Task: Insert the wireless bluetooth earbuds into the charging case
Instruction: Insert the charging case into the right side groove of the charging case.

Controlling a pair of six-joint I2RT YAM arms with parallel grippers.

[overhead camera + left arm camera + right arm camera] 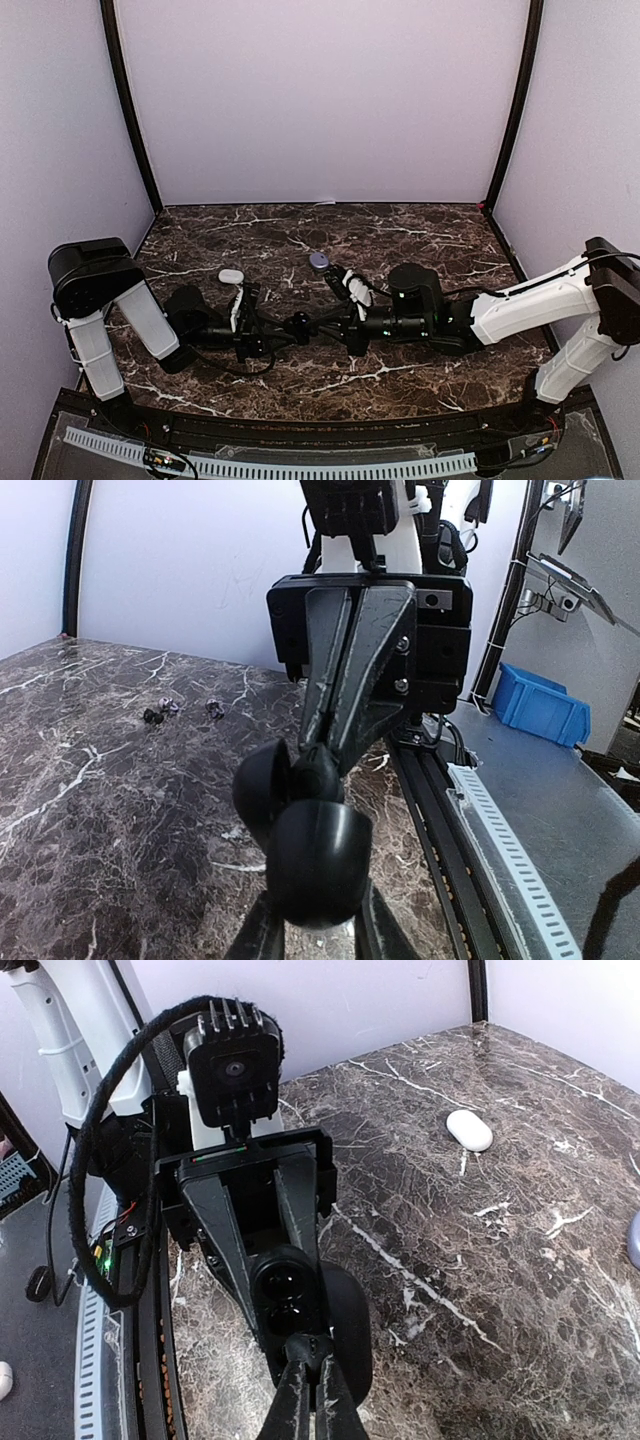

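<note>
My left gripper (pixel 283 331) is shut on an open black charging case (pixel 312 865), and its lid (pixel 260 792) stands up to the left. In the right wrist view the case (pixel 285 1295) shows two empty wells between the left fingers (pixel 216 1245). My right gripper (pixel 311 1365) faces it and is shut on a small black earbud (pixel 312 1343) at the near rim of the case. The earbud also shows in the left wrist view (pixel 318 772), just above the case. Three loose earbuds, black (pixel 152 716) and purple (pixel 170 706) (pixel 214 708), lie on the marble further off.
A closed white case (pixel 231 275) (pixel 468 1130) lies on the marble behind the left gripper. A purple-grey case (pixel 319 260) lies behind the right gripper. A slotted cable rail (pixel 500 840) and a blue bin (pixel 540 705) sit beyond the table's near edge.
</note>
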